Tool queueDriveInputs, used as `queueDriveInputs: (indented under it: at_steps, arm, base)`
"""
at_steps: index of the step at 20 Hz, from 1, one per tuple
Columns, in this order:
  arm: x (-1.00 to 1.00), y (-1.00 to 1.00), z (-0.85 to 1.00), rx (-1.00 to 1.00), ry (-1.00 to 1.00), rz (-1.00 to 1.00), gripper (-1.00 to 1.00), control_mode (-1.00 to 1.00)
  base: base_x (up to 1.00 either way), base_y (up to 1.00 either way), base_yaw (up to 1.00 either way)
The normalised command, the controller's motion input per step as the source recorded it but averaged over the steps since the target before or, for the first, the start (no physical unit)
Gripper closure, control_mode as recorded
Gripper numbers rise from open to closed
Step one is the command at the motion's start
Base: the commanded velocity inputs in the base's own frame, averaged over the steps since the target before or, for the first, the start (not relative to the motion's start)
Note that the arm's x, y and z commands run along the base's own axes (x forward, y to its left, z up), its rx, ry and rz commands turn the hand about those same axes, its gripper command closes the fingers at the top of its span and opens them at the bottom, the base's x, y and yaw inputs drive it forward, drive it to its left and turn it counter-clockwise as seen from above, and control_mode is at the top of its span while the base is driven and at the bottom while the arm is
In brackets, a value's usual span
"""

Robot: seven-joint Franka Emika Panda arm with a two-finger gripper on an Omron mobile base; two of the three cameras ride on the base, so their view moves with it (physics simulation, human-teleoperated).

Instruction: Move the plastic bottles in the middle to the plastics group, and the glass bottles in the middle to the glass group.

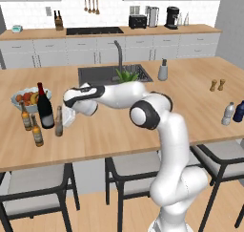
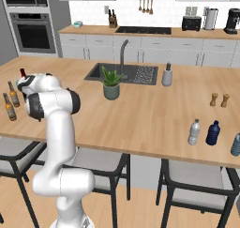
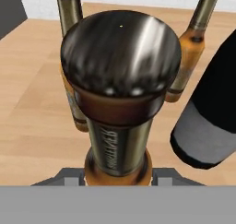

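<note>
My gripper [image 1: 67,117] reaches out to the counter's left end and is shut on a small brown beer bottle [image 1: 58,121]. Up close, that beer bottle [image 3: 119,126] stands upright between my fingers, its dark cap toward the camera. The near-black wine bottle [image 1: 45,108] with a red top stands just to its left. The glass group's two brown beer bottles [image 1: 25,116] [image 1: 37,131] are beside it. At the far right, the clear water bottle [image 1: 228,113] stands next to the dark blue plastic bottle [image 1: 239,111].
A fruit bowl [image 1: 18,104] sits behind the wine bottle. The sink [image 2: 140,75], a potted plant [image 2: 111,84] and a soap dispenser [image 2: 167,75] occupy the counter's middle. Two wooden shakers [image 2: 219,100] stand at the right. Stools line the near edge.
</note>
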Motion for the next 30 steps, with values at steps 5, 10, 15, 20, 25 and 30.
queueDriveInputs:
  at_steps: [5,10,15,20,25,30]
  arm:
    - [0.08,0.16,-0.23,-0.02,-0.01,0.0,1.0,-1.0]
    - [0.07,0.19,-0.19,0.0,-0.06,0.0,1.0,-1.0]
    - [0.0,0.08,-0.38,0.0,-0.14,0.0,1.0,-1.0]
    - [-0.02,0.0,-0.09,0.0,-0.19,0.0,1.0,-1.0]
    - [-0.03,0.0,-0.01,0.0,-0.18,0.0,1.0,-1.0]
    - [0.0,0.0,-0.08,0.0,0.09,0.0,1.0,-1.0]
  base:
    - [0.0,0.0,0.0]
    - [0.0,0.0,0.0]
    - [0.0,0.0,0.0]
    - [0.0,0.0,0.0]
    - [0.0,0.0,0.0]
    - [0.0,0.0,0.0]
